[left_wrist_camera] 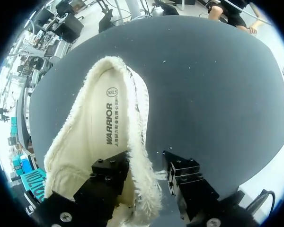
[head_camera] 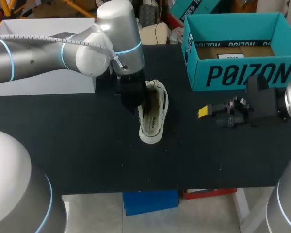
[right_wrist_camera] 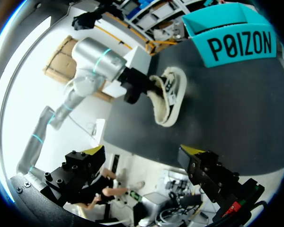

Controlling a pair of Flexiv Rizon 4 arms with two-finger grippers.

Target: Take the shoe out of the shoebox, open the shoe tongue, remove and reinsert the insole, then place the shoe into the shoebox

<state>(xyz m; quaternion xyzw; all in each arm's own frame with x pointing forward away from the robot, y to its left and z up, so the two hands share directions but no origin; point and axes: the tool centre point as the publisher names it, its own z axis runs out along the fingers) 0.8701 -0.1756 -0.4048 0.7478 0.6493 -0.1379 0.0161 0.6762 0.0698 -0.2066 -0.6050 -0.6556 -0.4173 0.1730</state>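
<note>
A cream canvas shoe [head_camera: 153, 115] with frayed edges lies on the black table, just left of the middle, outside the teal shoebox [head_camera: 242, 75]. My left gripper [head_camera: 135, 103] comes down over the shoe's far end. In the left wrist view one finger [left_wrist_camera: 109, 172] is inside the shoe [left_wrist_camera: 97, 132] and the other stands outside its side wall, with a small gap still showing; the left gripper [left_wrist_camera: 144, 168] is open around that wall. My right gripper [head_camera: 204, 113] hovers wide open and empty in front of the shoebox. In the right wrist view the right gripper [right_wrist_camera: 143, 151] faces the shoe [right_wrist_camera: 169, 97] and the shoebox [right_wrist_camera: 241, 45].
A white box [head_camera: 43, 82] stands at the back left, behind my left arm. The open shoebox at the back right has a brown cardboard floor. Bare black tabletop [head_camera: 87, 155] stretches along the front edge.
</note>
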